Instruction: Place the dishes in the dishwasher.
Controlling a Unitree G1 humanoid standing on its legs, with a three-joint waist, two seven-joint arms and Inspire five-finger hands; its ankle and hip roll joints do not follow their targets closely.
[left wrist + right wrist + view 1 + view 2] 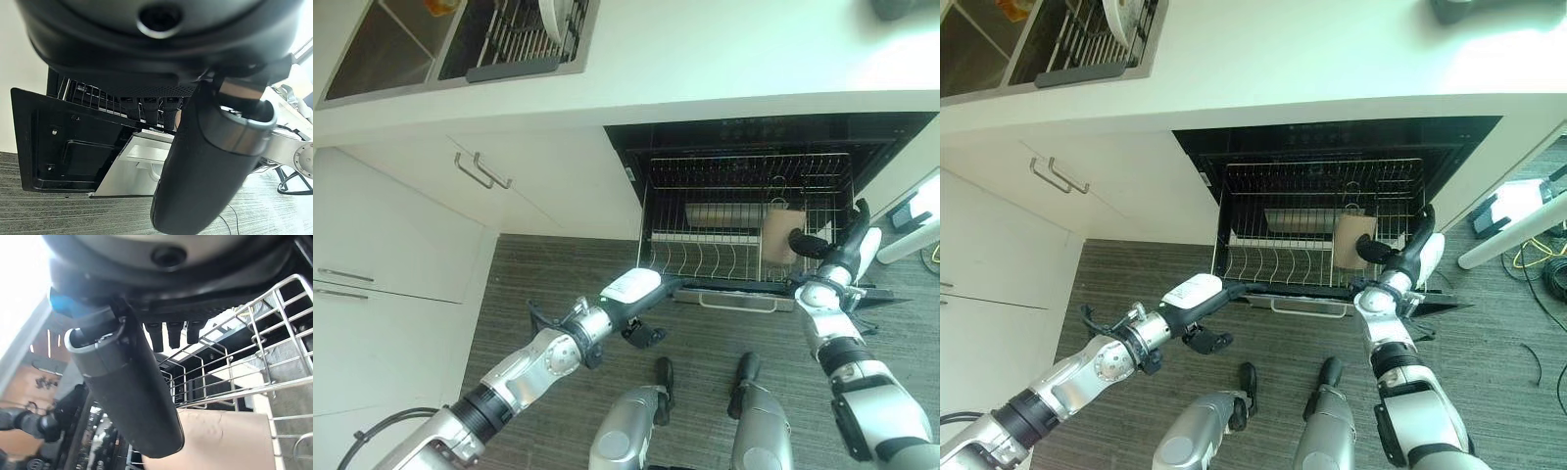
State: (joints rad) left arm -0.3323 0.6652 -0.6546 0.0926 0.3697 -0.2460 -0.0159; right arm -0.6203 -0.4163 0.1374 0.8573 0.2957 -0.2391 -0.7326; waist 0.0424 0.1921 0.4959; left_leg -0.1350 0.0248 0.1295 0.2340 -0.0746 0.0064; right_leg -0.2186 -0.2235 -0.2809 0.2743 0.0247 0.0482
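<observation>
Nearest, at the bottom of the frame, grey wood-grain floor [558,264]. Just above it, left hand [631,294] at lower centre, fingers stretched out straight toward the front edge of the open dishwasher door [63,147]; from the wrist, thumb relaxed, fingers extended over the black door panel, holding nothing. To the right of centre, right hand [837,245] raised at the right front corner of the pulled-out wire rack [705,259], thumb against a flat tan board [778,235]; fingers mostly straight beside the rack wires, exact grip on the board not clear, seemingly touching rather than clasping.

Farther in, tan board lying flat in the right part of the rack, on the wires. Behind it, a grey rectangular tray [724,213] lying deeper in the rack. Around the rack, the dark dishwasher [764,137] cavity, in the upper centre-right.

To the left of the dishwasher, white cabinet doors [401,245] with metal bar handles [481,170]. Above, pale tabletop [705,59] across the upper frame. Farthest, in the upper left corner, a steel sink [382,54] with a dark drying rack [524,39] holding a white plate [553,20] upright on edge.
</observation>
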